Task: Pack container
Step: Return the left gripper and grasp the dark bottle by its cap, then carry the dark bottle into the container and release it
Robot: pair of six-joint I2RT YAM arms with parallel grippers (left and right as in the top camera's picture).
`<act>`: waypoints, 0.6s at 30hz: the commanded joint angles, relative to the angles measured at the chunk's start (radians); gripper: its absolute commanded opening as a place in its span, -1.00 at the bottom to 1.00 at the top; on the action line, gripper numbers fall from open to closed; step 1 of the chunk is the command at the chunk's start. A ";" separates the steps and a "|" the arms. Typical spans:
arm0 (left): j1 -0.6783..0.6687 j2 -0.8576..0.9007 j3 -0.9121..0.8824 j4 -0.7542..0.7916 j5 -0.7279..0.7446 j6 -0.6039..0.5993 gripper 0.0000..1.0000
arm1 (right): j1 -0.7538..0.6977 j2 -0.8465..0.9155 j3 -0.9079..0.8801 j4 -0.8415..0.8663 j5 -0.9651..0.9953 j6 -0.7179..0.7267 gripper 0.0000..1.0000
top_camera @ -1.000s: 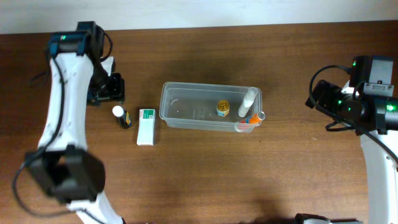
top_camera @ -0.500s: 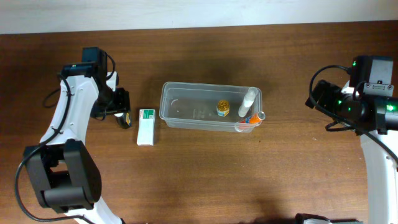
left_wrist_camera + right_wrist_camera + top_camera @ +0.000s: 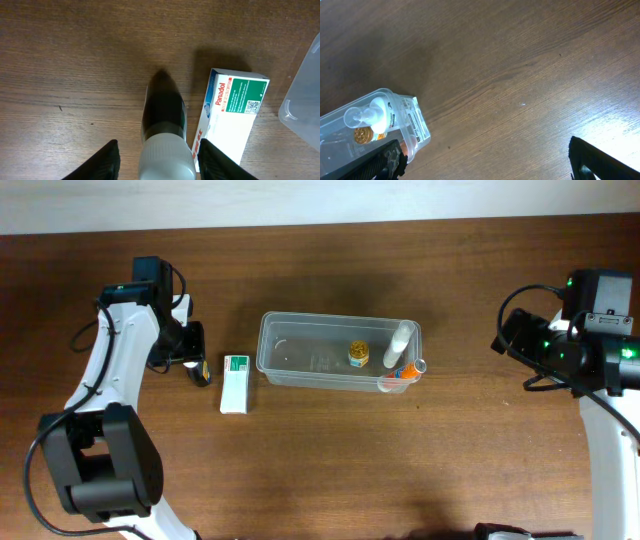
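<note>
The clear plastic container (image 3: 300,355) stands mid-table. It holds a small yellow-capped jar (image 3: 359,353), a white bottle (image 3: 400,342) leaning on its right end, and an orange item (image 3: 405,371). A dark bottle with a white cap (image 3: 200,372) stands left of it. My left gripper (image 3: 190,352) is open, with a finger on each side of the bottle's cap (image 3: 165,155), not touching it. My right gripper (image 3: 487,165) is open and empty, well to the right of the container (image 3: 375,125).
A white-and-green Panadol box (image 3: 235,383) lies flat between the dark bottle and the container. It also shows in the left wrist view (image 3: 230,117), just right of the bottle, with the container's corner (image 3: 305,100) beyond it.
My left arm has swung forward and down from the back left. Its open fingers now straddle the dark bottle. The right arm has not moved.
</note>
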 commanded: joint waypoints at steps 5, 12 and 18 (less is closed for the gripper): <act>0.000 0.005 -0.034 0.003 0.012 0.024 -0.06 | -0.003 0.001 0.007 0.000 0.002 0.005 0.97; 0.000 0.005 -0.031 0.000 0.012 0.023 -0.55 | -0.003 0.001 0.007 0.000 0.002 0.005 0.97; -0.011 -0.013 0.075 -0.109 0.064 0.023 -0.66 | -0.003 0.001 0.007 0.000 0.002 0.005 0.97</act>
